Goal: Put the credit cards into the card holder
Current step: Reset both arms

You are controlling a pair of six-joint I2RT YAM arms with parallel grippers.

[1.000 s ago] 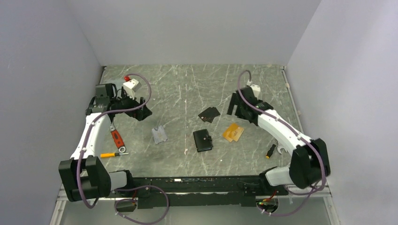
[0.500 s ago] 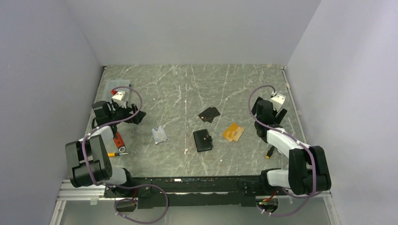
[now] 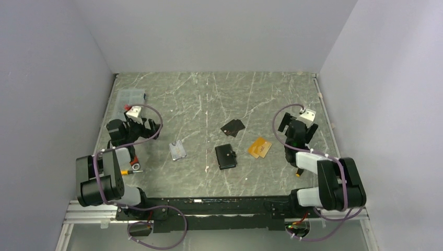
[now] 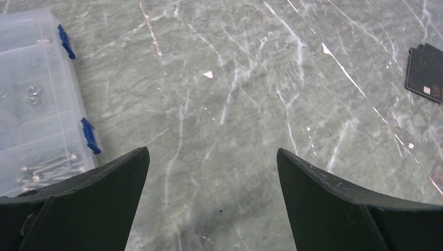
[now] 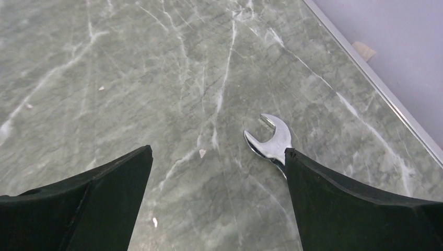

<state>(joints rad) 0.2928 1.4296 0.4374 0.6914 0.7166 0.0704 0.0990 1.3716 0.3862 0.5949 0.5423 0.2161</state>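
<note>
The closed black card holder (image 3: 225,156) lies near the middle of the table. Black credit cards (image 3: 233,127) lie fanned just behind it and also show at the right edge of the left wrist view (image 4: 426,73). Orange-tan credit cards (image 3: 259,148) lie to its right. My left gripper (image 3: 148,125) is open and empty over bare table at the left (image 4: 211,150). My right gripper (image 3: 296,127) is open and empty at the right, well clear of the cards (image 5: 218,150).
A clear plastic sleeve (image 3: 177,150) lies left of the holder. A clear box of screws (image 3: 129,97) stands at the back left (image 4: 31,104). A red-handled tool (image 3: 130,155) and a yellow screwdriver (image 3: 123,172) lie left. A wrench (image 5: 271,138) lies by the right finger.
Both arms have come down closer to the table. The left gripper drew down along the left side; the right gripper swung from near the black cards out to the right side.
</note>
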